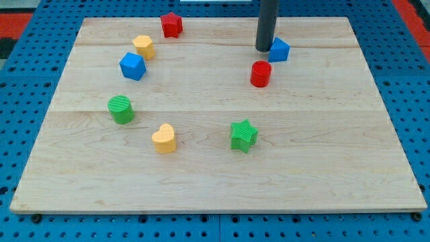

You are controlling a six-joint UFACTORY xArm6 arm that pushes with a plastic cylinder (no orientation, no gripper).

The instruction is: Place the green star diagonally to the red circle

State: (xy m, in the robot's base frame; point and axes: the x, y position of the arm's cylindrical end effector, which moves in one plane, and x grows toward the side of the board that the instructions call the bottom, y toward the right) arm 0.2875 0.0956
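Observation:
The green star [244,135] lies on the wooden board [215,181] a little right of centre, toward the view's bottom. The red circle [261,74] stands above it, slightly to the right. My tip [264,49] rests on the board just above the red circle and touches or nearly touches the left side of a small blue block [279,50]. The tip is far from the green star.
A red star [171,25] sits at the top. A yellow hexagon-like block [143,46] and a blue cube [133,66] are at the upper left. A green circle [121,109] and a yellow heart [164,138] lie at the lower left.

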